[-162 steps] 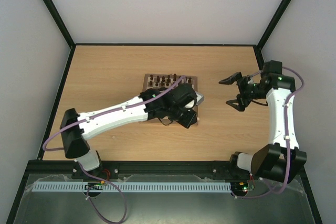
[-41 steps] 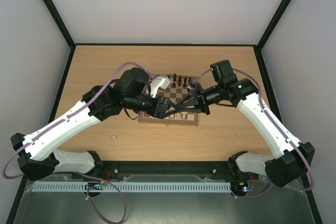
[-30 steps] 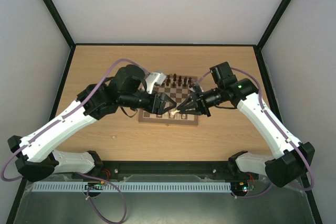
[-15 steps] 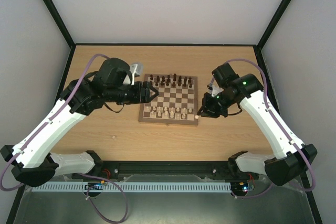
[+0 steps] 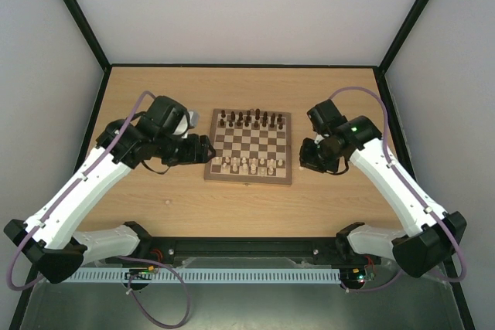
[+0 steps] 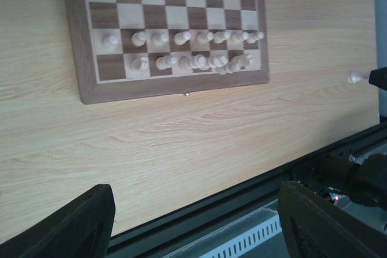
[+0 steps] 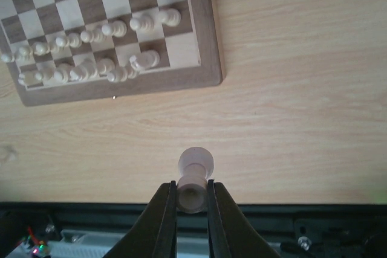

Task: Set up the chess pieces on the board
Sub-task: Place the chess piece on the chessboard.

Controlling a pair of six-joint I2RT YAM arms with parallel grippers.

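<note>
- I am looking at the board (image 5: 251,143), which is lying flat near the middle of the desk (image 5: 155,98).
- The dark pieces (image 5: 249,120) are standing in rows along the board's far edge.
- The pale pieces (image 6: 182,37) are standing in two rows along the board's near edge. The front row is spaced fairly evenly, while those in the row nearest the edge are crowding together toward the board's right end.
- The middle of the board is showing only bare checks.
- My right end effector (image 7: 191,200) is hanging over the desk just off the board's right side, near its near right corner.
- Its fingers are clamping one pale piece (image 7: 195,176) by one end, with the rounded end sticking out past the fingertips.
- I cannot tell which chessman it is, nor whether it is touching the desk.
- That piece is sitting clear of the board, beside the brown border.
- My left end effector (image 6: 195,188) is hovering off the board's left side with its fingers spread wide apart and nothing between them.
- Both arms are staying off the checks, one on each side of the board.
</note>
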